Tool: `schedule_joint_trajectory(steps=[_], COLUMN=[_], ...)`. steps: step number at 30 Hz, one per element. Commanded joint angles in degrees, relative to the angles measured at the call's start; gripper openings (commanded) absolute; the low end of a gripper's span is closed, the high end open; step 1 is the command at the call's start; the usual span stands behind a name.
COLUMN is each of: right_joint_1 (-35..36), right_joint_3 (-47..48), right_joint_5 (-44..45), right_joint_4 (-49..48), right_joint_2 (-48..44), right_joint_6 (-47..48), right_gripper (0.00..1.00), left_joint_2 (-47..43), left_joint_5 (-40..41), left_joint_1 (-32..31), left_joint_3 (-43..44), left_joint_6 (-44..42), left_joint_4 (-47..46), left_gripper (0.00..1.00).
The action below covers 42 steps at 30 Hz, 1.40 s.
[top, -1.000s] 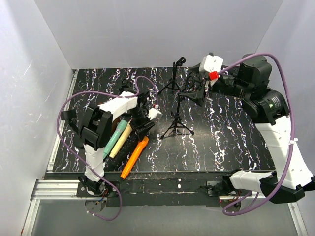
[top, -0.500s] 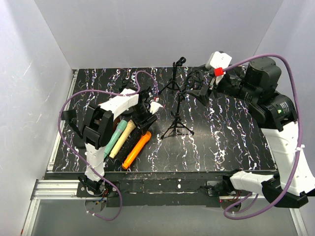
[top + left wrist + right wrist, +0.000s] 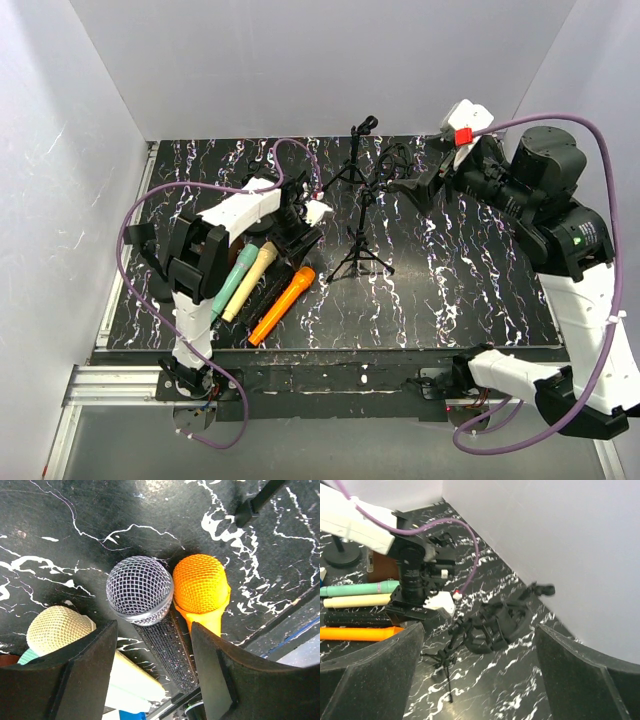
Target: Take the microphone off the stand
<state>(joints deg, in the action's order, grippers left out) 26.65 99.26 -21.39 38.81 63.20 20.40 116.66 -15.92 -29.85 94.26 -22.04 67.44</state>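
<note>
Black microphone (image 3: 140, 590) lies on the desk (image 3: 75, 510) between cream mic (image 3: 55, 625) and orange mic (image 3: 200, 585), off the stand (image 3: 360, 255). Left gripper (image 3: 151, 627) straddles it, spread, apparently releasing; next, lift straight clear. Right gripper (image 3: 479, 627) hangs wide, empty.

White/blk arms (image 3: 235, 212), purple cables (image 3: 130, 225), red tag (image 3: 462, 135), maybe tape, R wrist.
</note>
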Motion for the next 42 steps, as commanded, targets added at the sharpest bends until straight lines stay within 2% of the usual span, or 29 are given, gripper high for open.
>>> schedule_joint_trajectory(steps=[1, 4, 6, 8, 10, 13, 16, 22, 26, 28, 31, 37, 40, 42], right_joint_1=[-5.4, -11.0, -14.2, -16.7, -19.3, -22.2, -23.8, -23.9, -23.8, -23.5, -23.0, -22.3, -22.2, -21.9], right_joint_3=[-2.2, -5.3, -7.2, -10.0, -13.6, -22.2, -28.9, -43.6, -44.9, -44.6, -42.9, -40.9, -41.3, -41.7], right_joint_5=[4.3, 7.2, 8.5, 8.6, 6.6, -2.1, -13.4, -21.9, -32.4, -34.9, -35.9, -36.4, -36.4, -35.8], right_joint_4=[-3.1, -2.9, -1.2, 0.4, 2.6, 2.6, 2.6, -13.8, -19.5, -19.6, -18.7, -19.5, -20.9, -22.2], right_joint_2=[-2.6, -6.0, -7.8, -9.9, -11.4, -13.5, -13.2, -15.7, -10.6, -7.6, -4.1, -0.6, -0.1, -0.2], right_joint_6=[-11.8, -16.8, -19.1, -22.0, -24.5, -26.6, -24.6, -23.7, -26.5, -27.8, -27.9, -28.0, -29.5, -30.5], right_gripper=[0.96, 0.94, 0.94, 0.94, 0.95, 0.95, 0.92, 0.98, 0.96, 0.94, 0.9, 0.87, 0.86, 0.86], left_joint_2=[-7.5, -15.3, -21.4, -26.3, -28.2, -26.4, -24.1, -18.9, -15.9, -14.6, -13.0, -10.6, -10.8, -11.0], left_joint_5=[-5.3, -12.9, -17.8, -19.4, -22.1, -27.5, -33.6, -40.2, -41.2, -41.6, -42.5, -44.6, -44.5, -44.3], left_joint_1=[-0.2, -0.2, -0.2, -0.2, -0.2, -0.2, -0.2, -1.1, -2.4, -3.3, -4.4, -5.1, -5.1, -5.0], left_joint_3=[3.0, 0.4, -3.7, -7.6, -8.8, -4.4, -1.3, 2.9, 6.0, 6.9, 8.6, 10.8, 10.9, 10.9], left_joint_6=[0.6, -0.3, -0.5, 0.2, -0.4, -0.7, -0.5, 4.5, 8.3, 10.6, 11.8, 14.0, 14.9, 14.8], left_joint_4=[-1.4, -9.5, -19.0, -31.9, -37.5, -39.1, -42.0, -47.0, -49.3, -50.5, -51.2, -51.7, -51.0, -49.9], left_gripper=[0.61, 0.64, 0.66, 0.72, 0.72, 0.73, 0.73, 0.74, 0.73, 0.72, 0.69, 0.51, 0.52, 0.49])
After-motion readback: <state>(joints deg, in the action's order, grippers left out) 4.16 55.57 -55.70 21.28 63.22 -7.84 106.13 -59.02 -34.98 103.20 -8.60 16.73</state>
